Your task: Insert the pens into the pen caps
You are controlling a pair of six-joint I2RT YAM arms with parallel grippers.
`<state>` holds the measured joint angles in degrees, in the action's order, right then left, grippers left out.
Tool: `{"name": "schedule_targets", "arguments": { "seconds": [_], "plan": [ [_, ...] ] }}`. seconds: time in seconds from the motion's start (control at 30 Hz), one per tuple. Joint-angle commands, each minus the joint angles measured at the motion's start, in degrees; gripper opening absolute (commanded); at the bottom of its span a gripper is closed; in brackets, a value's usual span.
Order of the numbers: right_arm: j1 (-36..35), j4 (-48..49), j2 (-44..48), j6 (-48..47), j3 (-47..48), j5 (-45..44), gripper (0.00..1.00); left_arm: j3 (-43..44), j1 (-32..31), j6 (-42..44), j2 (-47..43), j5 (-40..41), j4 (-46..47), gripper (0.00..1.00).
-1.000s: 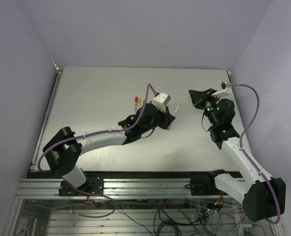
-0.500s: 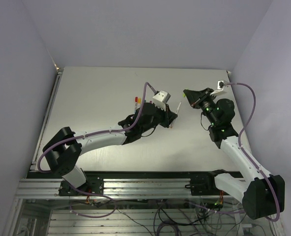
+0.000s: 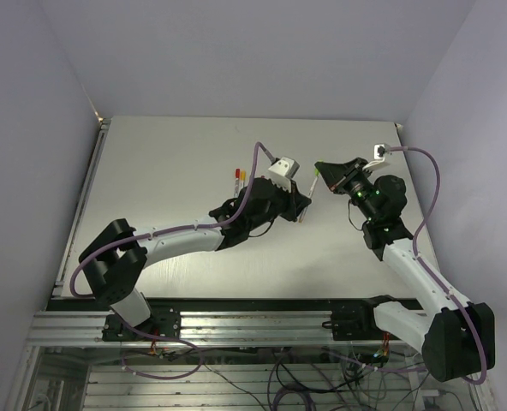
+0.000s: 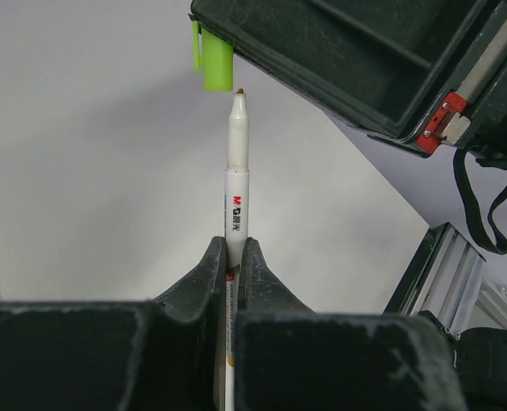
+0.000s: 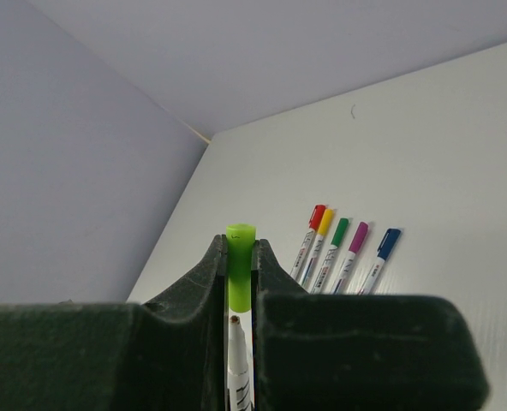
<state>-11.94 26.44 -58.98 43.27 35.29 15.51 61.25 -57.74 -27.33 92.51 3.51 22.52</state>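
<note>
Surface: a plain white table [image 3: 168, 163], matt, with an aluminium frame [image 3: 236, 321] along the near edge where both arms are bolted.
Room: pale lilac walls [image 3: 31, 128] close the table in on the left, the back and the right.
Left gripper [image 4: 235, 250]: pinched tight on the white barrel of a pen [image 4: 237, 180], which it grips near the middle so about half of the pen sticks out in front.
Right gripper [image 5: 239, 253]: clamped on a light green cap [image 5: 240, 265], whose top pokes out just past the fingertips.
Pen direction: from above, its long axis runs away from the arm bases and a little to the right, with the bare tip leading towards the cap.
Cap direction: its open mouth faces the pen tip, so the two long axes lie roughly in line.
Gap: in the left wrist view the tip sits right at the cap's rim, slightly to one side. It is not inside. I cannot tell whether they touch.
Place: the two meet in the air over the middle of the table, right of centre.
Other pens [image 5: 343, 248]: five already capped, red, yellow, green, purple and blue, lie side by side flat on the table, left of the left gripper and apart from it.
Room to move: a broad stretch of white tabletop runs from the grippers to the back wall. The right wall is nearer, close behind the right arm.
</note>
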Motion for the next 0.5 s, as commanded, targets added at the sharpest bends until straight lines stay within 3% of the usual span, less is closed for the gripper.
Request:
{"name": "schedule_targets", "arguments": {
  "seconds": [0.0,0.47],
  "plan": [
    [0.28,1.87,0.55,0.25,-0.07,0.7,0.0,1.95,0.17,-0.35,0.21,-0.35,1.57,0.07],
    [0.3,1.55,1.67,-0.37,-0.13,-0.71,0.0,1.11,0.25,-0.71,-0.62,0.36,1.1,0.07]
  ]
}}
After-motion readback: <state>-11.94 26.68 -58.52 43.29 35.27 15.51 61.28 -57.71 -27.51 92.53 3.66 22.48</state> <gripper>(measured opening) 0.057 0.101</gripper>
